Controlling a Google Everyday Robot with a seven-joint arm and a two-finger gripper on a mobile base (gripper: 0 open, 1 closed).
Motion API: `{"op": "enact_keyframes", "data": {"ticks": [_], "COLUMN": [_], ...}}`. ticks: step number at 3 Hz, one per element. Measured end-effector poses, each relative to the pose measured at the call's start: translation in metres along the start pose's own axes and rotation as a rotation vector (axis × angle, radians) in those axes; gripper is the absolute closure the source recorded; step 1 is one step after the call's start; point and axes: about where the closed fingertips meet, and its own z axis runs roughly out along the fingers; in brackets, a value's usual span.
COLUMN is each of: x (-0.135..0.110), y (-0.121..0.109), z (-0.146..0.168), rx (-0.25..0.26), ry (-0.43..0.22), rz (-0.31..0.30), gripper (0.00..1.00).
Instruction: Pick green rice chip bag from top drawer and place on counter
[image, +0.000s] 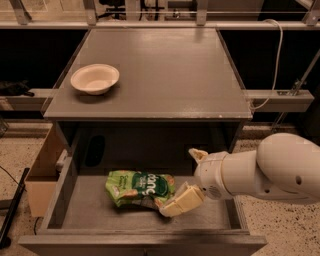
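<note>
Reaching to grasp, I hold my fingers (183, 201) spread wide at lower centre-right, by the right end of the green rice chip bag (139, 185) lying in the top drawer (85, 212); next, I judge, they must straddle and pinch it before lifting it to the worktop (170, 75).
</note>
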Motion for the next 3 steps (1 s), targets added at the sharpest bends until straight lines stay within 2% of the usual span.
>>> {"op": "enact_keyframes", "data": {"ticks": [1,3], "x": [0.001,0.010], "y": [0.000,-0.005], "z": [0.005,0.052], "rx": [0.013,-0.016], "ry": [0.007,0.016], "rz": [0.002,0.026], "gripper": [0.00,0.00]}}
